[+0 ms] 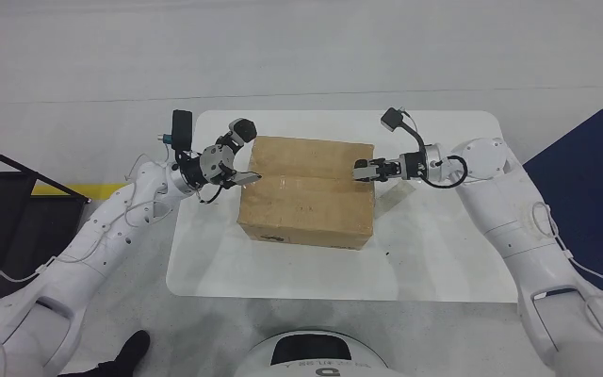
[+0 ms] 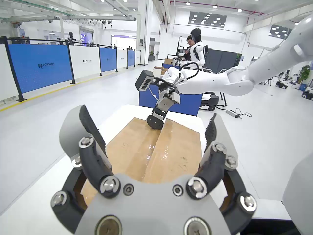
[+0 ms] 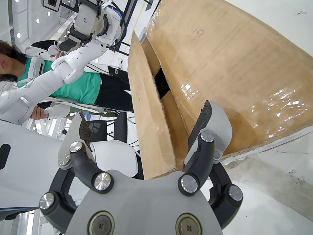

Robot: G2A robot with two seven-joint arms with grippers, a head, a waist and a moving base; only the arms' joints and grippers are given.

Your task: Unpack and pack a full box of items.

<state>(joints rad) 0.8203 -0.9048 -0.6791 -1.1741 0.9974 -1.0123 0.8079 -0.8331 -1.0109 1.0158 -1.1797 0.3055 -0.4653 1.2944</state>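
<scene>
Beside the box (image 1: 306,203) (on a white table (image 1: 424,273)), left end effector (image 1: 247,153) and right end effector (image 1: 360,170) gape wide.

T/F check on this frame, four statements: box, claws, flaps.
1. The brown cardboard box sits on the white table. True.
2. Both claws are shut. False: the left claw and the right claw are open.
3. The claws are at opposite ends of the box. True.
4. The box's top flaps stand wide open. False: they lie nearly closed, with a narrow dark gap at the right claw's end.
</scene>
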